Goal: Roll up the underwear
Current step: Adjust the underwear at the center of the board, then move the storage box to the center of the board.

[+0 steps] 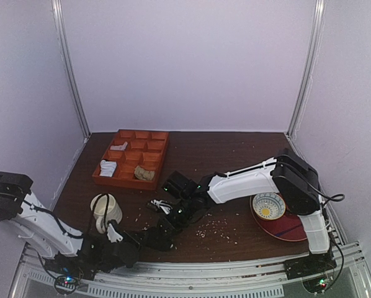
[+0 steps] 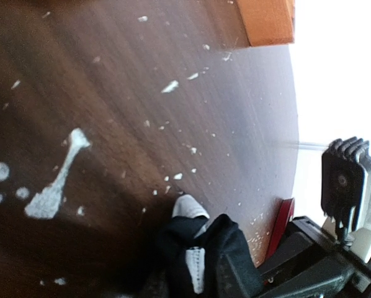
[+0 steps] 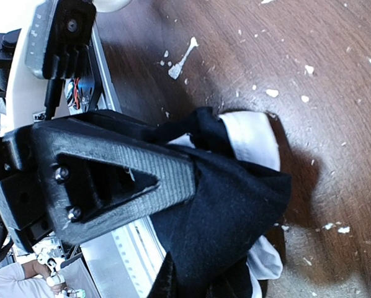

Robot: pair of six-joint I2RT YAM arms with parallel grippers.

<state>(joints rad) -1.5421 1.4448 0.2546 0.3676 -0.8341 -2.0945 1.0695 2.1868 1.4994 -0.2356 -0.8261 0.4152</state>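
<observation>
One pair of black underwear (image 1: 160,207) with white edging is bunched on the dark table between both grippers. I make out only this one pair. In the right wrist view my right gripper (image 3: 201,205) is shut on the black fabric (image 3: 241,205). One ribbed finger (image 3: 142,177) lies over the fabric, and white edging (image 3: 254,136) shows beyond it. In the left wrist view the fabric (image 2: 201,242) with a white strip rises into my left gripper (image 2: 216,279), draped over a dark finger (image 2: 238,276). From above, the left gripper (image 1: 162,231) is just in front of the right gripper (image 1: 173,208).
An orange compartment tray (image 1: 156,133) at the back left holds white cloth pieces (image 1: 108,167) and a beige lump (image 1: 145,175). A cream mug (image 1: 105,210) stands near the left arm. A patterned bowl (image 1: 268,206) sits on a red plate (image 1: 288,231) at the right. Crumbs (image 1: 213,226) lie scattered.
</observation>
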